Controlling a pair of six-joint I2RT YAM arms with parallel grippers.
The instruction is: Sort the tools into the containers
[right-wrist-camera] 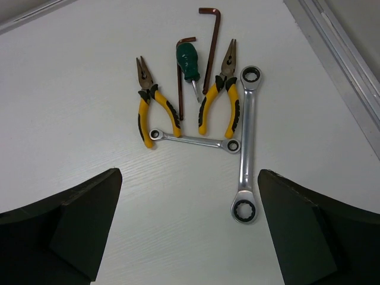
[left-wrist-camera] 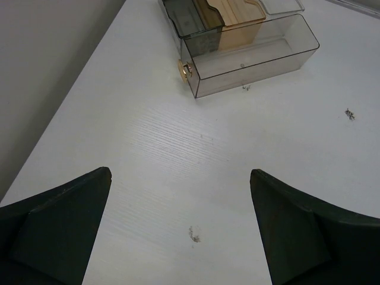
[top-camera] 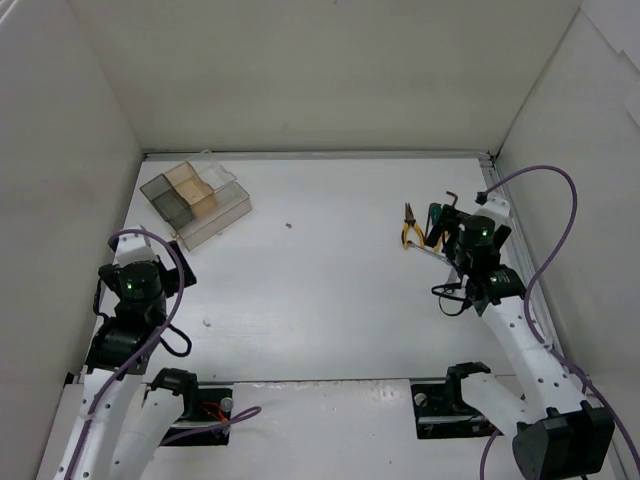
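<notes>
The tools lie in a cluster on the white table at the right: two yellow-handled pliers (right-wrist-camera: 151, 110) (right-wrist-camera: 221, 98), a green-handled screwdriver (right-wrist-camera: 189, 64), two dark hex keys (right-wrist-camera: 179, 77) (right-wrist-camera: 212, 41), a short silver wrench (right-wrist-camera: 193, 141) and a long silver wrench (right-wrist-camera: 246, 142). My right gripper (right-wrist-camera: 189, 177) hovers open just in front of them, nothing between its fingers; the long wrench's ring end lies nearest its right finger. The containers (left-wrist-camera: 255, 56), a clear divided tray with grey and tan compartments, sit at the far left (top-camera: 195, 200). My left gripper (left-wrist-camera: 180, 172) is open over bare table short of the tray.
White walls close in the table on the left, back and right, and a metal rail (right-wrist-camera: 338, 53) runs along the right edge beside the tools. Purple cables (top-camera: 545, 250) loop off both arms. A small brass piece (left-wrist-camera: 185, 69) sits against the tray's near corner.
</notes>
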